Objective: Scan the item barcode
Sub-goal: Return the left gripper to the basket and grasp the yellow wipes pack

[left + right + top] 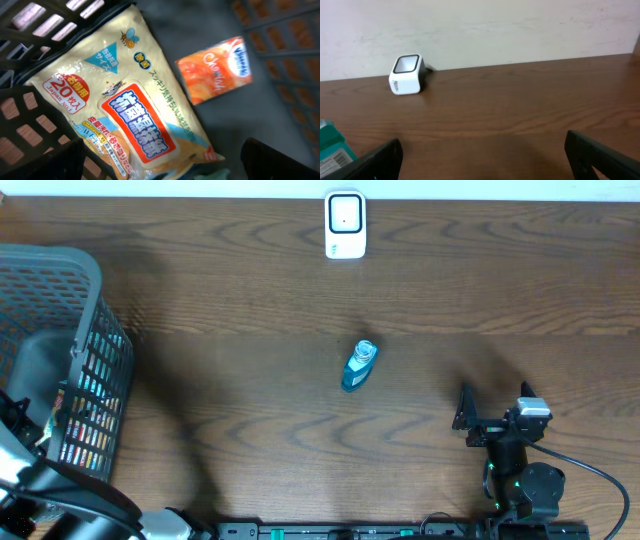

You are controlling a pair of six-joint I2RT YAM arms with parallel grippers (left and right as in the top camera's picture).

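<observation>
A white barcode scanner stands at the far edge of the table, and the right wrist view shows the scanner against the wall. A small blue bottle stands upright mid-table; its teal label with a barcode shows at the left edge of the right wrist view. My right gripper hovers open over bare wood, to the right of the bottle and nearer the front edge. My left gripper is open inside the basket, above a yellow bag with Japanese print and an orange carton, touching neither.
A grey plastic basket stands at the table's left end, with my left arm reaching in from the front. Its lattice wall crowds the left gripper's left side. The wooden table lies between the bottle and the scanner.
</observation>
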